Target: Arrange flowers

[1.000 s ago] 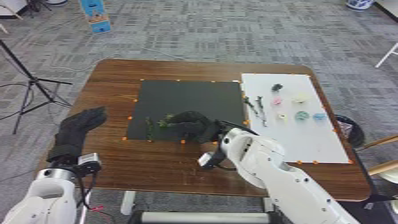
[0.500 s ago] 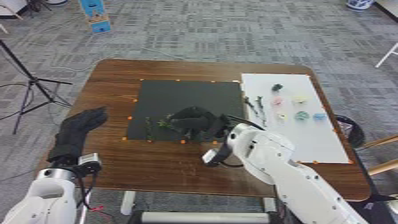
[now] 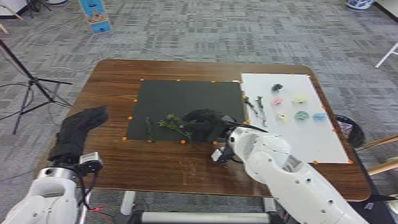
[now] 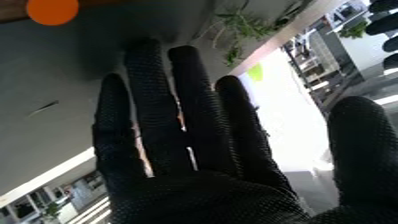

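Right hand (image 3: 204, 119) farther from leafy sprig (image 3: 171, 124)

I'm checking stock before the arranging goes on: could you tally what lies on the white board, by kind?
On the white board:
Green stems: 2
Light or coloured flower heads: 5
Small dark piece, its kind unclear: 1
Total: 8

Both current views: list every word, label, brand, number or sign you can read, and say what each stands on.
No text can be read.
Blue panel, beyond the brown table: any print is too small to read.
Black board and white board: no writing that I can make out.
Orange dots: no lettering visible.
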